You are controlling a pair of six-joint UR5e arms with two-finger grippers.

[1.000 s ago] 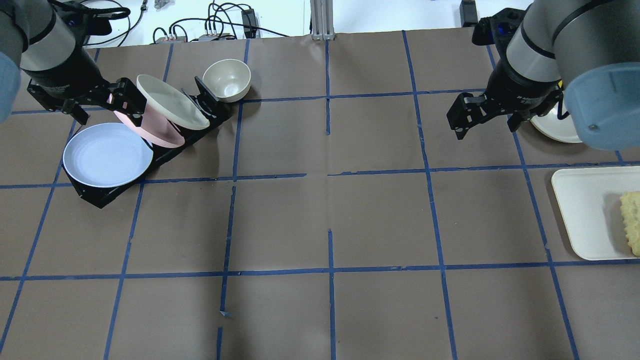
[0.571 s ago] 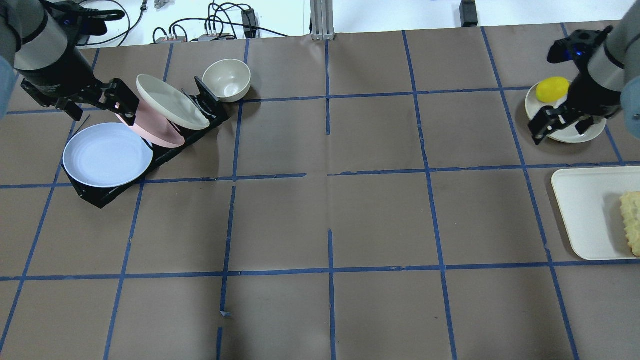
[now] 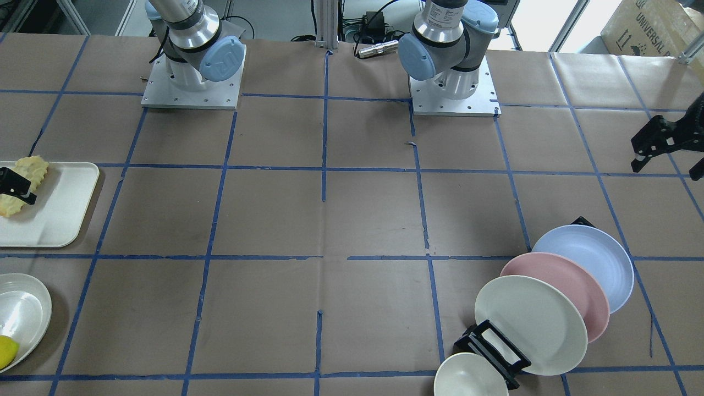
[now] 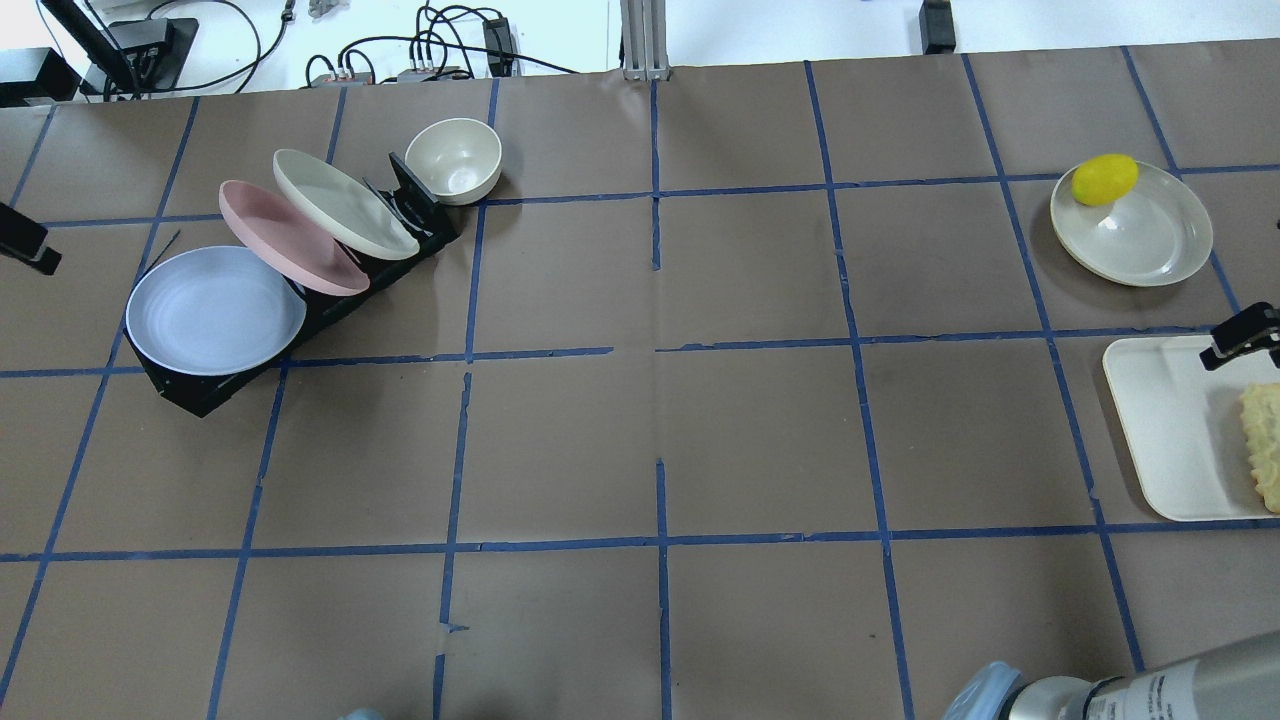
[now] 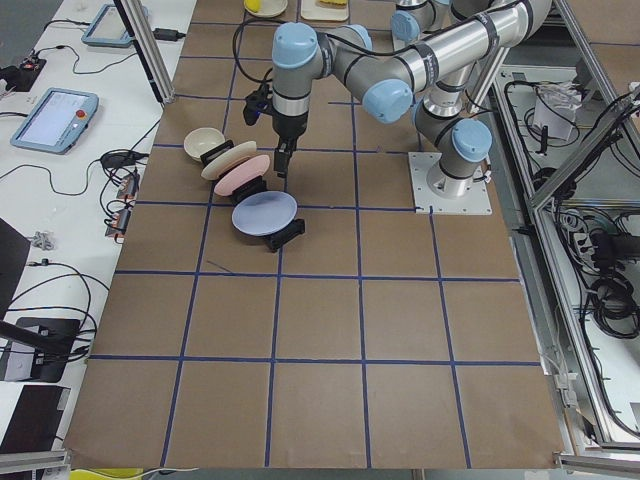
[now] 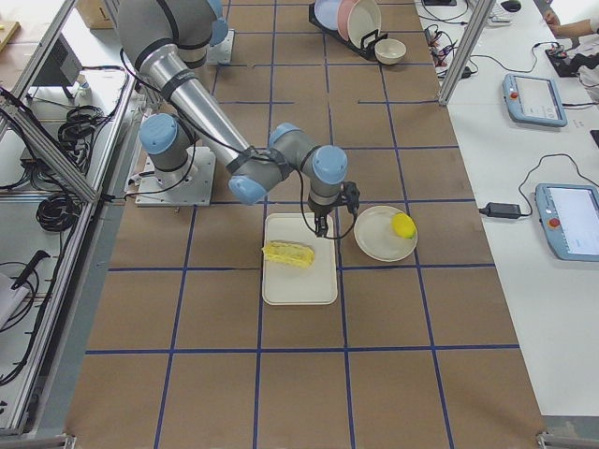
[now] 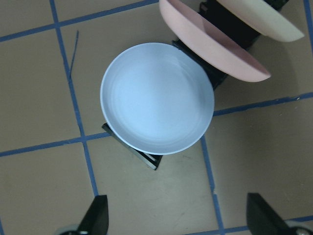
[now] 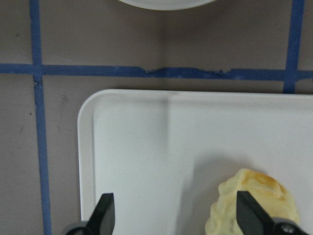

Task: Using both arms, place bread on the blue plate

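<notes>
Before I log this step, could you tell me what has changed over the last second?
The right claw swung rightward, past the lemon plate, to hover open over the tray beside the bread. The left claw drew left, away from the pink plate, open near the blue plate. Nothing was gripped; bread and plates lie unmoved.

I see a brown tabletop (image 4: 760,440) gridded with blue tape (image 4: 661,541); a white bench (image 6: 505,309) alongside carries tablets (image 6: 571,220).

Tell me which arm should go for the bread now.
Right. The right gripper, open, hangs over the tray beside the bread; the left gripper is at the table's other end, by the blue plate.
</notes>
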